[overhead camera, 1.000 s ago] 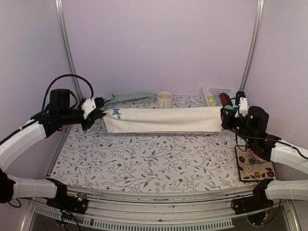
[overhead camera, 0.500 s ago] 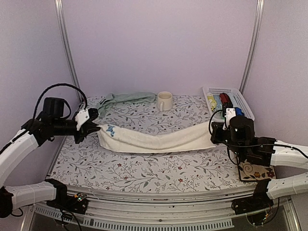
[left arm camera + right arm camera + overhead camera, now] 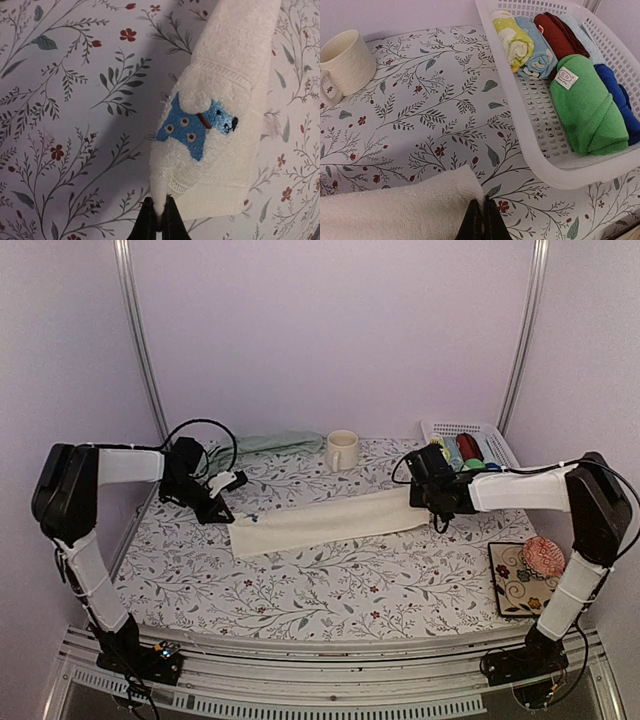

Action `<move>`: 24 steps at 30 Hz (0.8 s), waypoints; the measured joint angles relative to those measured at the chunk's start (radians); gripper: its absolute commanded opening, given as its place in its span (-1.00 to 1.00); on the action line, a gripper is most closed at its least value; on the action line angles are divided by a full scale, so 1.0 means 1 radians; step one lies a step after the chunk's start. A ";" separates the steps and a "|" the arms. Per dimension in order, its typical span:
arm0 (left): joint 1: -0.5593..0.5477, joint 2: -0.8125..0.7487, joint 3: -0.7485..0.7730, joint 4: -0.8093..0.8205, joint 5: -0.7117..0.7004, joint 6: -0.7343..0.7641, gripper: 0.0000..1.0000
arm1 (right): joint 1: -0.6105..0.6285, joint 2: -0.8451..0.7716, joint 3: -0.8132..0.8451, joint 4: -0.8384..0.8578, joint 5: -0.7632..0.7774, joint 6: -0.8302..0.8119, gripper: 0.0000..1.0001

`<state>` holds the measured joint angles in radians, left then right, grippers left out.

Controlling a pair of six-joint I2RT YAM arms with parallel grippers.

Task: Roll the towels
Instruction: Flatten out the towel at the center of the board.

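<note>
The cream towel (image 3: 325, 521) is held just over the table as a long folded strip, running left to right. Its left end carries a blue dog mark (image 3: 196, 125). My left gripper (image 3: 229, 514) is shut on the towel's left corner, which shows pinched between the fingers in the left wrist view (image 3: 160, 214). My right gripper (image 3: 422, 504) is shut on the towel's right corner; the right wrist view (image 3: 483, 209) shows the cream towel (image 3: 395, 212) under it. The pale green towel (image 3: 268, 442) lies crumpled at the back left.
A cream mug (image 3: 342, 449) stands at the back centre, also in the right wrist view (image 3: 344, 61). A white basket (image 3: 470, 430) of rolled cloths sits at the back right, close to my right gripper (image 3: 532, 127). A patterned coaster (image 3: 515, 585) with a pink ball (image 3: 545, 552) lies front right.
The towel was held stretched above the table and is now being lowered to it. Both arms reached forward and down, and the two grippers came closer together.
</note>
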<state>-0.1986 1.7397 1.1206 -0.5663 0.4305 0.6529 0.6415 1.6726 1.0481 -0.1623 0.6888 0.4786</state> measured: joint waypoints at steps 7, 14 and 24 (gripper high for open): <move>0.038 0.409 0.350 -0.031 0.013 -0.026 -1.00 | -0.061 0.283 0.190 -0.002 -0.031 -0.061 -0.96; 0.040 0.443 0.405 -0.042 -0.002 -0.024 -1.00 | -0.111 0.391 0.317 -0.002 -0.052 -0.103 -0.93; 0.040 0.431 0.398 -0.019 -0.050 -0.010 0.11 | -0.122 0.476 0.443 -0.056 -0.042 -0.142 -0.56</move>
<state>-0.1585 2.1712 1.5188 -0.5850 0.3809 0.6430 0.5198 2.1483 1.4910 -0.2184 0.6472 0.3363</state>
